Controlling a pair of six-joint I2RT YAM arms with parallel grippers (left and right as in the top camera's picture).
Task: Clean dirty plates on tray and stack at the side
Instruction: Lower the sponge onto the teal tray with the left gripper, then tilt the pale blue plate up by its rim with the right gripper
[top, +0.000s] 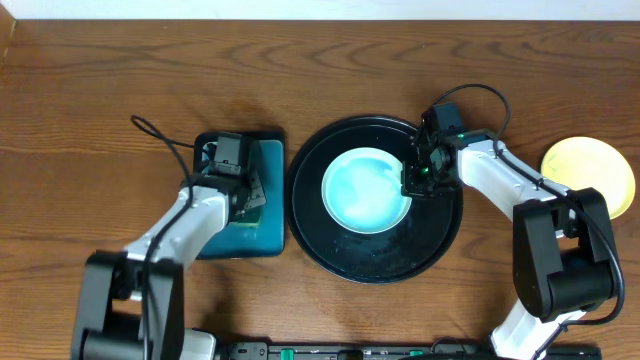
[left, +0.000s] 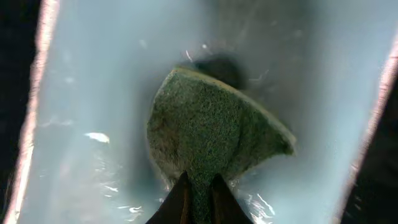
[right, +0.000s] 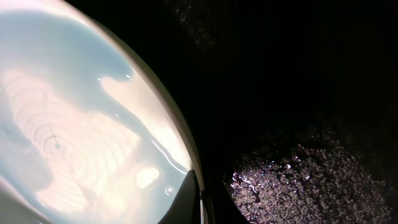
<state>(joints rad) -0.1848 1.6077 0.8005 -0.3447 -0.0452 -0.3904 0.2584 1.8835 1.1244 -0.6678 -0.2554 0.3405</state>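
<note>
One pale mint plate (top: 362, 190) lies in the middle of the round black tray (top: 312, 240). My right gripper (top: 418, 182) is at the plate's right edge, shut on its rim. The right wrist view shows that rim (right: 180, 134) pinched between the dark fingertips (right: 186, 196), with the wet black tray (right: 298, 180) beside it. A pale yellow plate (top: 588, 176) lies on the table at the far right. My left gripper (top: 252, 192) hangs over the teal tray (top: 270, 160), shut on a green sponge (left: 211, 130).
The teal rectangular tray (left: 93, 93) sits left of the black tray and looks wet inside. Both arms' bases and cables stand along the table's front edge. Bare wooden table stretches along the back.
</note>
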